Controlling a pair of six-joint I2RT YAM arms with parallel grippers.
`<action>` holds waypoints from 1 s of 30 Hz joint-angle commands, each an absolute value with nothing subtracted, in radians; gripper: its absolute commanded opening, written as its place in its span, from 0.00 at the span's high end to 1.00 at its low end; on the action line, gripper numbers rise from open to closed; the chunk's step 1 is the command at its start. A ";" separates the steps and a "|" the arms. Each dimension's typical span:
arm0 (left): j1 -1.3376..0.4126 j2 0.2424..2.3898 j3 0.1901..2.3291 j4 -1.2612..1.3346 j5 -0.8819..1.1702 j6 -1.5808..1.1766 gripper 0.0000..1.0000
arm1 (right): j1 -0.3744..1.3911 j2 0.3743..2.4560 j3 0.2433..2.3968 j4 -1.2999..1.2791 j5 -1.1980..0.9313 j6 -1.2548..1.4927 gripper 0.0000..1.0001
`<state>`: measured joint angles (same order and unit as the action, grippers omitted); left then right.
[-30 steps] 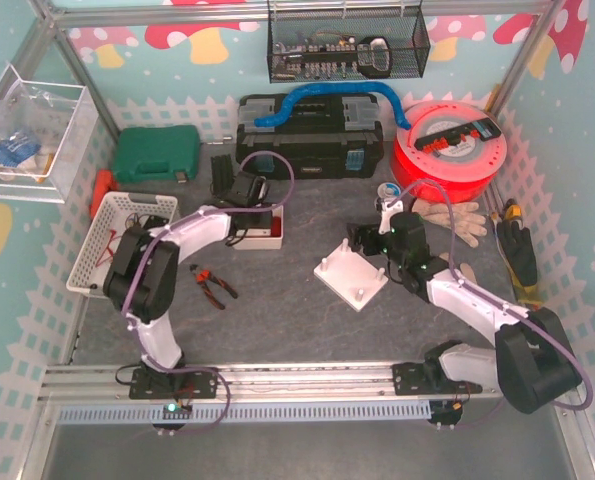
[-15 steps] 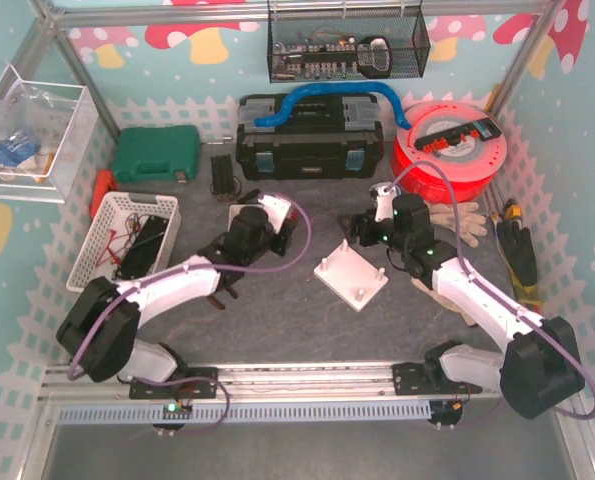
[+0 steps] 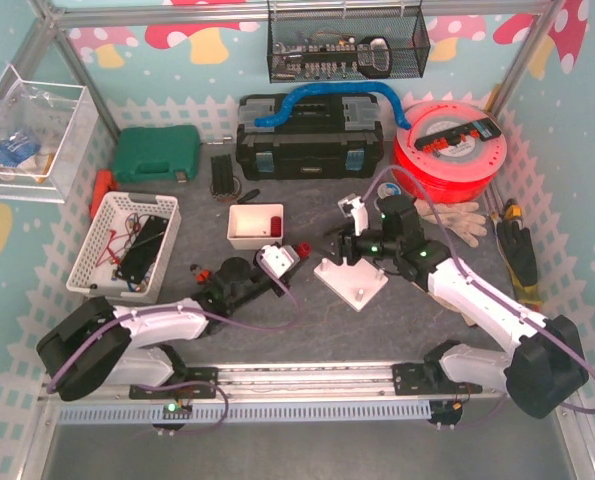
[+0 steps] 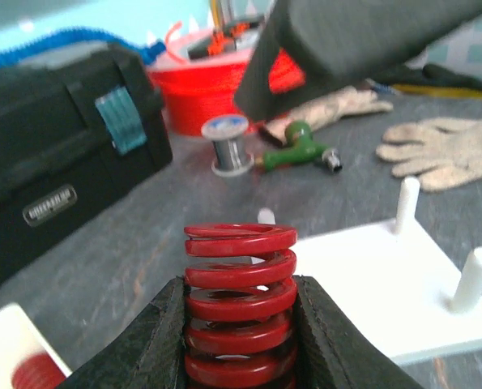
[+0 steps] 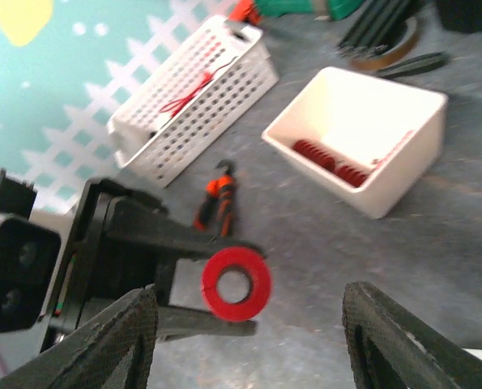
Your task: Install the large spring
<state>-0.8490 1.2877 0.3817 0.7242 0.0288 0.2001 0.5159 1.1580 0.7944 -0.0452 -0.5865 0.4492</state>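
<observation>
My left gripper [image 3: 299,251] is shut on the large red spring [image 3: 303,249], holding it just left of the white peg plate [image 3: 353,280]. In the left wrist view the spring [image 4: 239,275] stands upright between my fingers [image 4: 166,324], with the plate [image 4: 370,284] and its pegs [image 4: 473,279] just beyond. My right gripper [image 3: 339,244] is open and empty and hovers over the plate's far left corner. In the right wrist view the right gripper [image 5: 249,344] is wide open, facing the spring's end [image 5: 236,284].
A white bin [image 3: 247,232] holding more red springs [image 5: 330,162] sits behind the left gripper. Pliers [image 3: 202,273] and a white basket [image 3: 107,245] lie to the left. A black toolbox [image 3: 307,140], a red reel [image 3: 447,145] and gloves [image 3: 457,218] stand at the back.
My left arm swung from the white bin down and right to the plate's left side, carrying the red spring. My right gripper moved left toward the spring.
</observation>
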 commanded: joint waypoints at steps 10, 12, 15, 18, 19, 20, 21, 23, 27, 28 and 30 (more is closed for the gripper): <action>-0.894 1.237 0.358 0.897 0.056 0.267 1.00 | 0.606 1.232 0.793 0.034 -0.677 0.513 0.41; -0.896 1.238 0.360 0.898 0.061 0.268 1.00 | 0.608 1.245 0.790 0.066 -0.691 0.534 0.43; -0.897 1.236 0.363 0.898 0.067 0.269 1.00 | 0.609 1.273 0.788 0.108 -0.728 0.557 0.47; -0.897 1.236 0.364 0.903 0.064 0.263 1.00 | 0.613 1.297 0.793 0.115 -0.736 0.549 0.54; -0.897 1.237 0.364 0.904 0.058 0.261 0.99 | 0.614 1.299 0.793 0.113 -0.735 0.543 0.59; -0.897 1.240 0.366 0.902 0.055 0.259 0.99 | 0.614 1.300 0.793 0.112 -0.734 0.537 0.64; -0.897 1.246 0.372 0.897 0.043 0.257 0.98 | 0.614 1.299 0.790 0.112 -0.733 0.529 0.69; -0.897 1.269 0.393 0.870 -0.004 0.241 0.88 | 0.614 1.304 0.786 0.117 -0.733 0.522 0.84; -0.896 1.295 0.412 0.837 -0.115 0.209 0.56 | 0.614 1.309 0.782 0.119 -0.661 0.526 1.00; -0.896 1.295 0.408 0.836 -0.133 0.203 0.49 | 0.614 1.302 0.780 0.119 -0.628 0.527 1.00; -0.890 1.294 0.406 0.826 -0.195 0.186 0.37 | 0.612 1.278 0.770 0.128 -0.544 0.520 1.00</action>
<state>-0.8932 1.2903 0.3805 0.8272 -0.0586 0.2253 0.6098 1.3064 0.7891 0.1047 -0.6624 0.5282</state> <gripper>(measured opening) 0.547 0.292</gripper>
